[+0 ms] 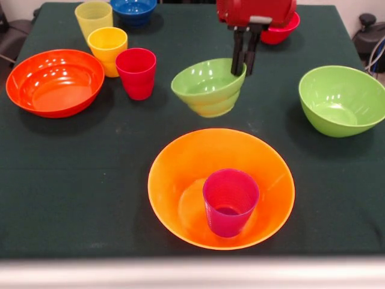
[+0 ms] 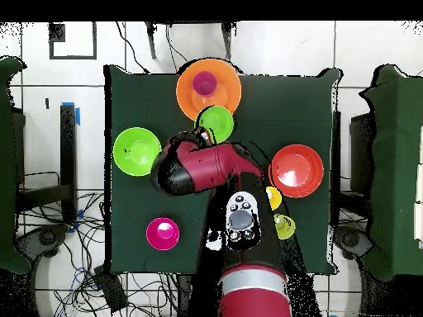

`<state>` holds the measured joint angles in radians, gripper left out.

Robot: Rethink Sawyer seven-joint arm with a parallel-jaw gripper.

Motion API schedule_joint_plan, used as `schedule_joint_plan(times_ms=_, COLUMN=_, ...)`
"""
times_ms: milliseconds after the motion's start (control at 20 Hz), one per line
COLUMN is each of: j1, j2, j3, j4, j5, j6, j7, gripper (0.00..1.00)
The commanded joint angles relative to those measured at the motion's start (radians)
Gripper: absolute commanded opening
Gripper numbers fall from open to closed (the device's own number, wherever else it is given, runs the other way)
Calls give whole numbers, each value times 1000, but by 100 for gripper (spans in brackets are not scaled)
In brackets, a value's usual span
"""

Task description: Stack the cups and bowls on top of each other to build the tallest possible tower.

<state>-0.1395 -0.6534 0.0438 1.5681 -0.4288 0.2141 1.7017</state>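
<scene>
A robotics lab: a red arm (image 2: 216, 169) reaches over a green-clothed tabletop (image 1: 90, 180), loose cables (image 2: 49, 235) trail across the pale tiled floor (image 2: 273, 49), more covered tables (image 2: 396, 165) alongside.

Dark green cloth-covered table (image 1: 90, 198). Large deep yellow-orange plastic bowl (image 1: 180, 174); translucent ribbed purple-pink plastic cup (image 1: 230, 201). Small light-green plastic bowl (image 1: 207, 90). Large green bowl (image 1: 341, 100). Wide orange-red bowl (image 1: 55, 82). Red-pink tumbler (image 1: 136, 73), yellow-orange tumbler (image 1: 107, 50), pale yellow tumbler (image 1: 93, 17). Blue bowl (image 1: 133, 10). Red arm, black tool (image 1: 245, 71).
</scene>
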Motion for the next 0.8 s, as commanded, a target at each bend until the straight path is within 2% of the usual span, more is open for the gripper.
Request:
schedule_joint_plan(times_ms=50, j1=67, j2=169, j3=42, j4=-237, j5=-30, j6=233, j7=-37, gripper=0)
schedule_joint_plan(times_ms=300, j1=103, j2=210, j3=23, j4=-351, j5=-3, j6=353, j7=-19, gripper=0)
schedule_joint_plan(times_ms=700, j1=158, j2=237, j3=-21, j4=-498, j5=-11, j6=623, j7=-27, gripper=0)
schedule_joint_plan(times_ms=800, j1=165, j2=250, j3=-29, j4=-530, j5=-15, j6=665, j7=-22, gripper=0)
